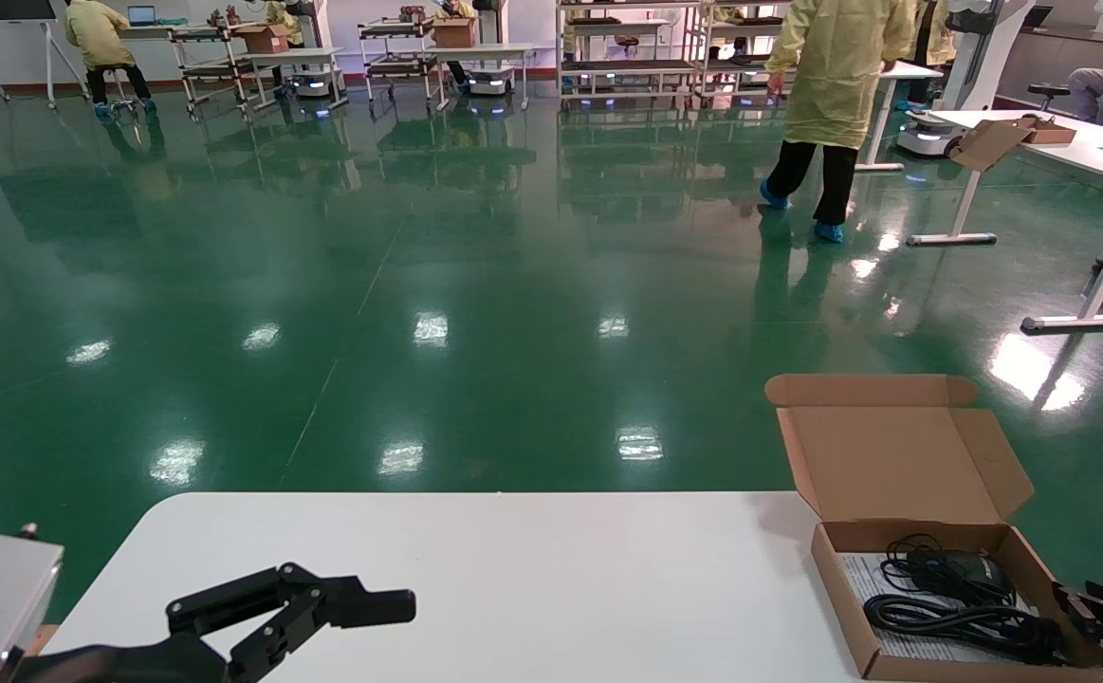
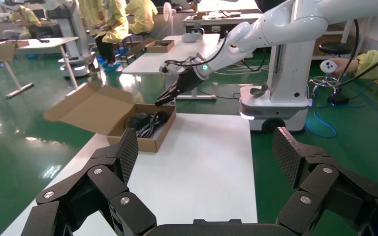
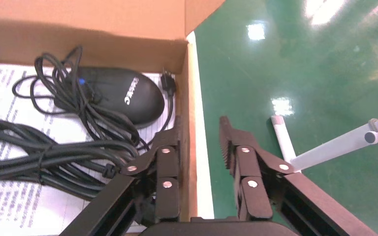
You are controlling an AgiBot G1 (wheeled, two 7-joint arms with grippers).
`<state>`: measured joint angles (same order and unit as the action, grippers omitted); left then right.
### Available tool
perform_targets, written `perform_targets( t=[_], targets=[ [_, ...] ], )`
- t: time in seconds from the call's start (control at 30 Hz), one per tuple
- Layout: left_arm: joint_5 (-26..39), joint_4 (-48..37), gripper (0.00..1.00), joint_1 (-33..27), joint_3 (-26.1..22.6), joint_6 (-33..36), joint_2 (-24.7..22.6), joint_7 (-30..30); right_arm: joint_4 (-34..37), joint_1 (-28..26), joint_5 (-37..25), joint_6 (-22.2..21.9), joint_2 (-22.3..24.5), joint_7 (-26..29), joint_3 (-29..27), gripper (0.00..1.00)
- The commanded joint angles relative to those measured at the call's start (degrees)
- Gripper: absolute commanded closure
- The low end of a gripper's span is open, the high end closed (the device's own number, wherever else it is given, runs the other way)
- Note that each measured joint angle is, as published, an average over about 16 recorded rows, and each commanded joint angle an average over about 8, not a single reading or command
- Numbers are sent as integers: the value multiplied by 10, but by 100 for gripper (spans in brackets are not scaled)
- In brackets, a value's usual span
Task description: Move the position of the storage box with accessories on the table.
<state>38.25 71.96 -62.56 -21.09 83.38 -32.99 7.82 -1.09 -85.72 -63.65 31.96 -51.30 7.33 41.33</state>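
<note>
- Head view: the storage box (image 1: 949, 607) sits at the right end of the desk (image 1: 475, 579), near its back corner, lid flap standing open toward the far side.
- Inside the box: black mouse (image 1: 973, 569) toward the back, coiled black cable (image 1: 959, 617) in front of it, both lying on a white printed sheet (image 1: 859, 574).
- My right gripper (image 1: 1096, 607) is at the box's right wall, low at the desk's right edge.
- Right wrist view: my jaws straddle that right wall (image 3: 193, 128), one finger (image 3: 167, 157) inside the box beside the cable (image 3: 44, 157) and mouse (image 3: 123, 96), the other outside over the green floor. The jaws are parted; the outer finger is not touching the cardboard, the inner one lies close against it.
- My left gripper (image 1: 323, 607) hangs over the desk's front left area, well apart from the box, jaws spread wide and holding nothing.
- Left wrist view: across the bare desk (image 2: 202, 152) the box (image 2: 142, 130) shows with my right gripper (image 2: 165, 98) tipped down at its rim.
</note>
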Motion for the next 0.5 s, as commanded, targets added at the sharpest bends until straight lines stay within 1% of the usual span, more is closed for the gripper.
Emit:
perform_targets(
  t=[0.03,0.27,0.5],
  targets=[
    [0,0,0,0,0,0,0,0,-2,2,6,-1,1,-2,-4,0],
    [0,0,0,0,0,0,0,0,-9,-10,27,12,3,-5,-19,0],
    [0,0,0,0,0,0,0,0,-6,-44,32,20,-7,2,-22,0]
  ],
)
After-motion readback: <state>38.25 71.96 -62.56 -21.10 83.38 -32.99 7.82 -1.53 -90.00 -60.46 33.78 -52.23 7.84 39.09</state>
